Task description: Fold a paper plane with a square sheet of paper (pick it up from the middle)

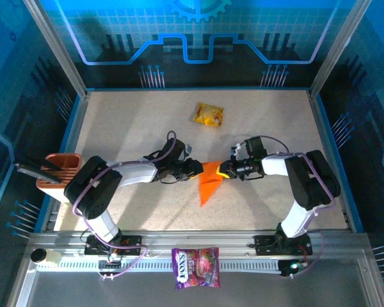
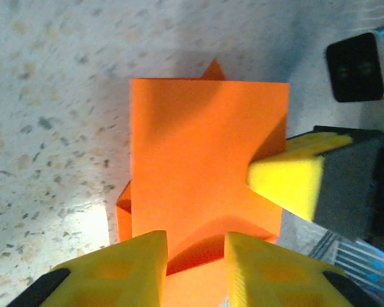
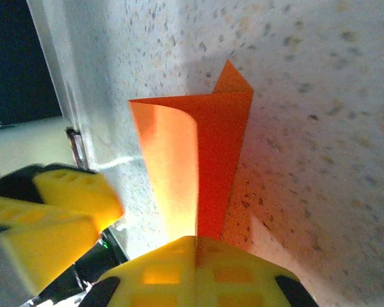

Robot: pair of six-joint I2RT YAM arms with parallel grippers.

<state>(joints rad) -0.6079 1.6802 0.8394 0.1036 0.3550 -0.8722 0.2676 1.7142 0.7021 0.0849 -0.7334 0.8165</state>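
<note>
From above, a speckled beige table is lying inside a blue-lit enclosure. A yellow snack packet is resting toward its far side, an orange holder is sitting at the left edge, and a purple bag is lying on the front rail. The orange paper, partly folded, is sitting mid-table between the left gripper and the right gripper. In the left wrist view, the left gripper is standing slightly parted, with the paper's near edge showing in the gap. In the right wrist view, the right gripper is pinching the paper with fingers fully together, and the sheet is curling away from them.
</note>
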